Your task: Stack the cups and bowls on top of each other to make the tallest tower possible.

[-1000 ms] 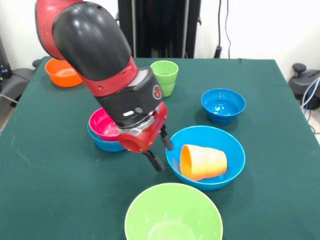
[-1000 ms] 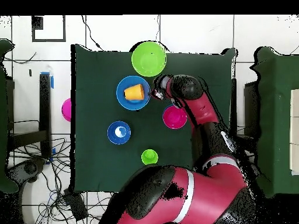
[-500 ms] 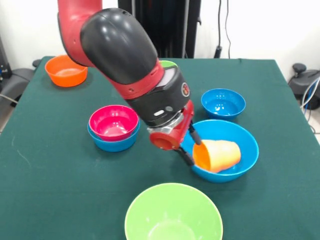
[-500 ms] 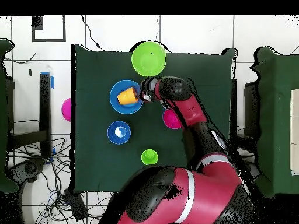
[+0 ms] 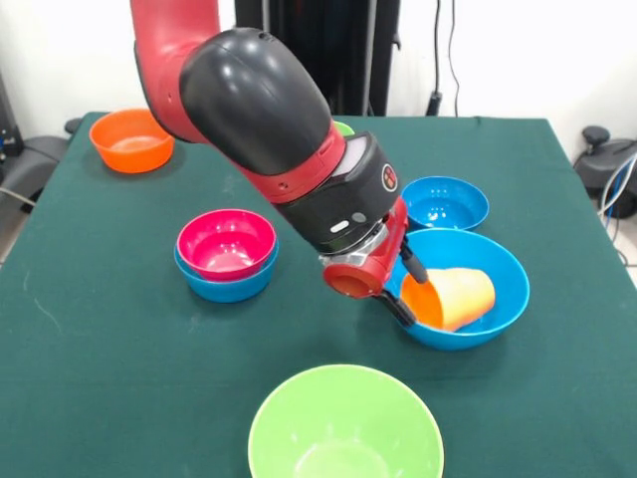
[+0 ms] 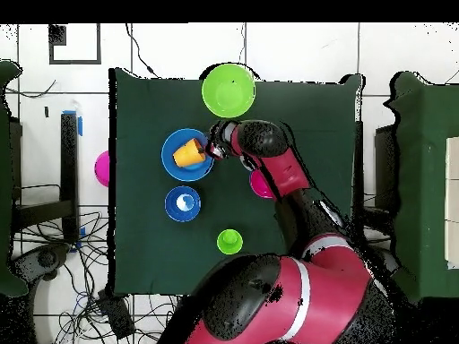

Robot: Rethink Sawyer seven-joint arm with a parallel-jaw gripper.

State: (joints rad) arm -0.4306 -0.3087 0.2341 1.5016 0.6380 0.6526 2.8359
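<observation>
— Pincer (image 5: 406,289) status?
— Spread, fingers pushing against the rim of the large blue bowl (image 5: 493,311), in which the orange cup lay tipped. Squeezing squarely on the cup's rim looked wisest.

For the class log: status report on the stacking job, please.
Tool open, at the big blue bowl's rim. Orange cup on its side inside that bowl. Pink bowl nested in small blue bowl. Nothing blocking.

table (image 5: 90,329): dark green cloth cover | wall (image 5: 518,55): white, behind table, black cables (image 5: 441,50) hanging down it | dark panel (image 5: 318,50): upright behind table's far edge | floor (image 6: 296,49): pale tiles, cables (image 6: 67,318) tangled beside table
</observation>
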